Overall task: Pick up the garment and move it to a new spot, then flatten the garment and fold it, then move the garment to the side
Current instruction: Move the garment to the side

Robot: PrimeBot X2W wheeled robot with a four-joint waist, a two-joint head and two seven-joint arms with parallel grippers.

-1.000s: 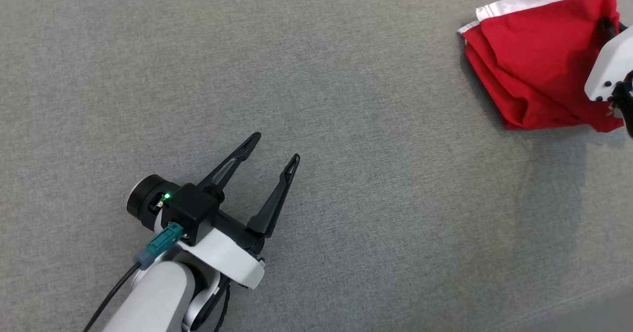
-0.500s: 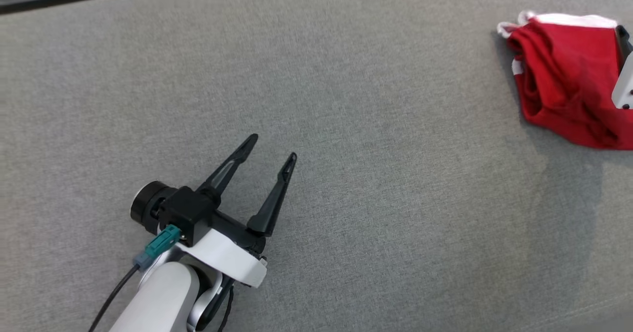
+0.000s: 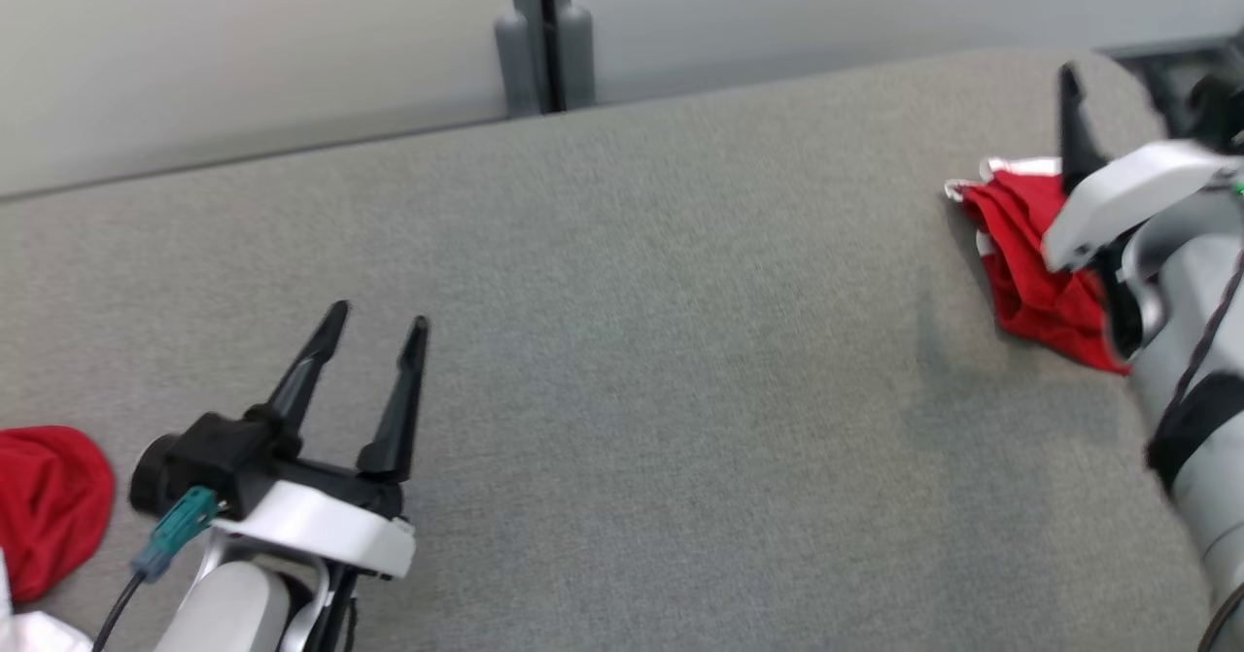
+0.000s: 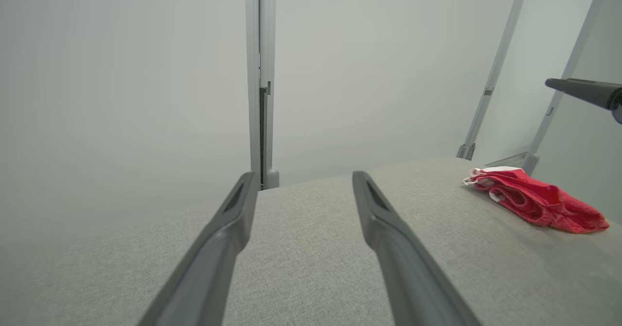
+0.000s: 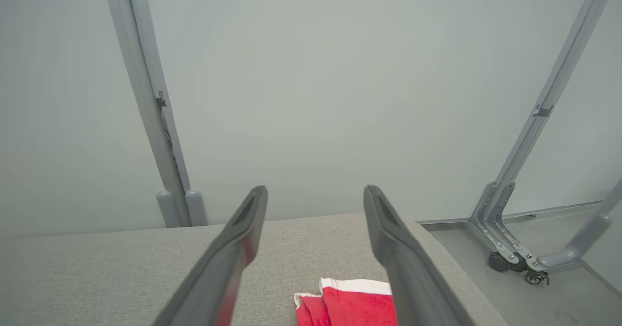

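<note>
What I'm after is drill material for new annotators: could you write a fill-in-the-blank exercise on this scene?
1. The garment lying near the right gripper is white and ____.
2. The right gripper's jaws stand ____.
3. The left gripper, jaws apart, holds ____.
Missing words: red; open; nothing.

Red, white-trimmed garment (image 3: 1025, 283); grey surface (image 3: 680, 390)

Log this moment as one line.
red garment: bunched on grey fabric surface, right side | right gripper: open, above garment | left gripper: open, empty
</note>
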